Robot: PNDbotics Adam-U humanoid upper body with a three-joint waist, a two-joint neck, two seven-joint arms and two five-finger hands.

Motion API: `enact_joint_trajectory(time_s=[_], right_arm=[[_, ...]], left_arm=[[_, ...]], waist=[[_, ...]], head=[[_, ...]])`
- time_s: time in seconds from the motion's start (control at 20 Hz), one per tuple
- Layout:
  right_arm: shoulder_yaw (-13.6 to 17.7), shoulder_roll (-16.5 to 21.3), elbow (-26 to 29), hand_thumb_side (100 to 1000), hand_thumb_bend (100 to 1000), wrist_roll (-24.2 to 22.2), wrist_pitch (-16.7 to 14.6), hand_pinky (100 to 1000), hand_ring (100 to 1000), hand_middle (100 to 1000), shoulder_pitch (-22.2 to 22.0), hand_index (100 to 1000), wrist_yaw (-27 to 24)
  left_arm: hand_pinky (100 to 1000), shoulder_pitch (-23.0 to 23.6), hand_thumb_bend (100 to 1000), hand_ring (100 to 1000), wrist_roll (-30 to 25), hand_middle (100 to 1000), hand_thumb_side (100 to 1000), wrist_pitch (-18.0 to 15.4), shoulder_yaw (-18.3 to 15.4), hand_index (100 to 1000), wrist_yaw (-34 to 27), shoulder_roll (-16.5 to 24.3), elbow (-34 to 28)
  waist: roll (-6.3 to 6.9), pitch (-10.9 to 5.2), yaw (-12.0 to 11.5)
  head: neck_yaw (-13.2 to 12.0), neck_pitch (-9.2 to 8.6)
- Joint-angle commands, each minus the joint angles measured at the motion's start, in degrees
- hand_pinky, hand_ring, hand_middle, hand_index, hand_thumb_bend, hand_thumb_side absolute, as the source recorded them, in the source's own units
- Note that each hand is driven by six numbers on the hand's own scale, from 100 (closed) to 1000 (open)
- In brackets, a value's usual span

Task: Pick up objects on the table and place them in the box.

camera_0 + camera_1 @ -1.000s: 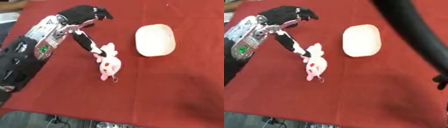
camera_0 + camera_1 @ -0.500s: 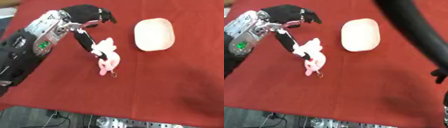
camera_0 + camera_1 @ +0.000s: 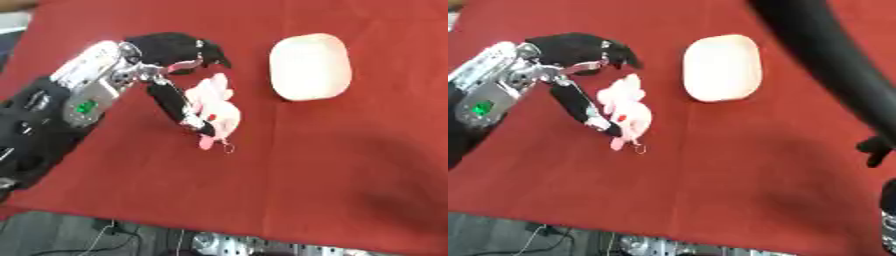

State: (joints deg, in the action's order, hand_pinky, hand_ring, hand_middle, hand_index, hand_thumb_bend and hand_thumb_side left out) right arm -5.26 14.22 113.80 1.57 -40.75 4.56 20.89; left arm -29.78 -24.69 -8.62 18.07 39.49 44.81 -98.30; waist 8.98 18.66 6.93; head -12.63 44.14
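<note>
The desk [image 3: 332, 165] is covered with a red cloth. A small pink and white plush toy [image 3: 214, 112] lies on the cloth left of centre, with a small metal ring [image 3: 227, 147] at its lower end resting on the cloth.

The left robot hand [image 3: 171, 47] enters from the left side, its silver and black forearm [image 3: 83, 87] carrying a green marking. The palm sits above the upper end of the plush toy. The thumb [image 3: 175, 107] extends down along the left side of the toy and touches it near the lower part. The fingers [image 3: 210, 52] are curled over the upper end of the toy; the pictures do not show whether they contact it. The grasp state is therefore read as thumb against the toy, fingers bent above it, and full closure on the toy cannot be confirmed.

A white rounded box lies on the cloth to the right of the plush toy, well apart from it and untouched by either robot hand.

In the right eye view, the right arm [image 3: 833, 65] crosses the upper right area as a black limb. The right robot hand [image 3: 877, 150] shows at the right edge as a dark shape, and its finger state cannot be told.

The box is visible in both views
</note>
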Motion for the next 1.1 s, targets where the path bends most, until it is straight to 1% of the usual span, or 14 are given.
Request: enact_joint_trajectory(time_s=[0.05, 0.25, 0.35, 0.8, 0.9, 1.0, 1.05, 1.1], right_arm=[[0.0, 0.1, 0.8, 706, 176, 0.2, -0.1, 262, 490, 789, 0.2, 855, 0.4], [0.0, 0.0, 0.8, 706, 175, 0.2, 0.0, 262, 490, 789, 0.2, 855, 0.7], [-0.1, -0.1, 0.8, 706, 175, 0.2, -0.1, 262, 491, 789, 0.3, 855, 0.7], [-0.2, -0.1, 0.8, 707, 172, 0.2, -0.4, 263, 492, 790, 0.7, 854, 0.3], [-0.1, -0.2, 0.8, 707, 171, 0.2, -0.5, 264, 492, 790, 0.7, 854, 0.3], [-0.2, -0.2, 0.8, 707, 170, 0.1, -0.5, 263, 492, 789, 0.8, 855, 0.2], [-0.2, -0.2, 0.8, 706, 168, 0.1, -0.5, 263, 492, 789, 0.7, 855, 0.2], [-0.2, -0.3, 0.8, 705, 165, 0.0, -0.5, 264, 492, 789, 0.7, 855, 0.2]], left_arm=[[507, 0.3, 637, 708, -0.2, 808, 729, 0.4, -0.4, 908, -0.9, 0.5, -0.5], [509, 0.9, 638, 709, -0.6, 808, 734, 0.2, 0.0, 908, -1.0, 0.0, 0.2], [519, 0.8, 654, 713, -0.4, 808, 722, 0.0, -0.1, 909, 0.0, -0.8, 1.1], [514, 1.0, 633, 712, 3.6, 808, 713, -1.9, -1.0, 904, 8.7, -7.3, 7.0], [509, 1.5, 614, 709, 4.8, 806, 707, -2.2, -1.4, 900, 9.6, -8.3, 7.9], [501, 1.9, 574, 706, 5.9, 803, 698, -2.5, -1.6, 897, 10.0, -9.1, 8.4], [495, 2.0, 536, 701, 6.4, 800, 688, -2.6, -1.7, 894, 10.1, -9.3, 8.5], [487, 2.1, 471, 694, 7.1, 793, 663, -2.6, -1.8, 886, 10.0, -9.7, 8.6]], waist=[[-0.5, -0.65, -0.2], [-0.55, -0.47, -0.2], [-0.62, -0.4, -0.2], [-1.12, -0.05, 0.0], [-1.22, 0.01, 0.0], [-1.32, 0.04, -0.1], [-1.35, 0.04, -0.1], [-1.4, 0.04, -0.1]], head=[[0.2, -0.02], [0.2, -0.02], [0.2, -0.02], [0.3, -0.02], [0.4, -0.02], [0.3, -0.02], [0.3, -0.02], [0.3, -0.02]])
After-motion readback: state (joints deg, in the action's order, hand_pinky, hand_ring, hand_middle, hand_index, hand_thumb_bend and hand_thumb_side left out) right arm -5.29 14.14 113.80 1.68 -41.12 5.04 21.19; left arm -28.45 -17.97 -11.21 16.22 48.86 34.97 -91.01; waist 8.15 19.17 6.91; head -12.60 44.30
